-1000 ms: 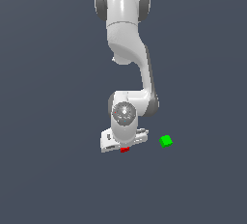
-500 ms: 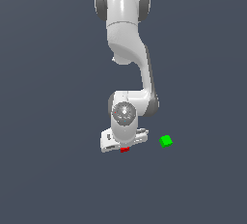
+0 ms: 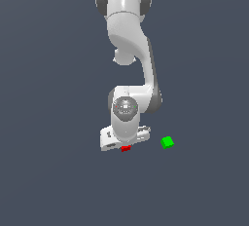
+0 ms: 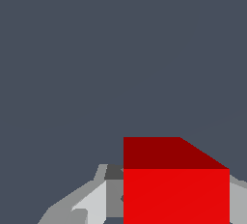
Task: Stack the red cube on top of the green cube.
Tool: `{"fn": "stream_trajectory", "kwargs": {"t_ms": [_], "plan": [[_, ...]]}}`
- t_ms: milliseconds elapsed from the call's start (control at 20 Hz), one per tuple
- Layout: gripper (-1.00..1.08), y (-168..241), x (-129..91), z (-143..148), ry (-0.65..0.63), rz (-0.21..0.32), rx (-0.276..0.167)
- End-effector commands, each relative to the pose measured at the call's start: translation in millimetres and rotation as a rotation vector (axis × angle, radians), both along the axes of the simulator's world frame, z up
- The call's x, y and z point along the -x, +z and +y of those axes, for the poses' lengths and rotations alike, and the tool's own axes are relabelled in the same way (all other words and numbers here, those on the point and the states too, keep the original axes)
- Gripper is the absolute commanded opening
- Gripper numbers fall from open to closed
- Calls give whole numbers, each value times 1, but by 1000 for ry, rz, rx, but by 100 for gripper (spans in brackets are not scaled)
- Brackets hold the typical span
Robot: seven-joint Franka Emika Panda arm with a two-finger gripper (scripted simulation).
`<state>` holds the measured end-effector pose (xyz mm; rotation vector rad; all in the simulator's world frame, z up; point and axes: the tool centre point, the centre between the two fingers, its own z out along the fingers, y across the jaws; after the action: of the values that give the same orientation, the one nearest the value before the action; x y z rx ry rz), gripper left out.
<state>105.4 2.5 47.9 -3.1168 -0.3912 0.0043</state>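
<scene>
- Wrist view shows the red cube [image 4: 176, 194] large between the hand [image 3: 124, 141] fingers; whether they clench it, I cannot tell.
- It looks light and stiff; flat opposite faces suit gripping.
- Green cube [image 3: 167, 142] sits apart, toward the exterior view's right.

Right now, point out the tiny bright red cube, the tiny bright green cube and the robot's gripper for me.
tiny bright red cube [image 4: 176, 194]: wrist view, on its bright front face.
tiny bright green cube [image 3: 167, 142]: exterior view, on its top face.
gripper [image 3: 124, 144]: exterior view, at the white hand's lower edge, just above the red cube.
</scene>
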Motion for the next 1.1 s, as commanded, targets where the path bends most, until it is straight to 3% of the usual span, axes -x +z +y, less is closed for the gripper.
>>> {"fn": "stream_trajectory", "kwargs": {"t_ms": [0, 450, 850, 1050], "plan": [[-100, 19, 0, 0, 0, -2, 0], [-100, 68, 0, 0, 0, -2, 0], [-100, 71, -1, 2, 0, -4, 0], [-100, 67, 1, 16, 0, -4, 0]]}}
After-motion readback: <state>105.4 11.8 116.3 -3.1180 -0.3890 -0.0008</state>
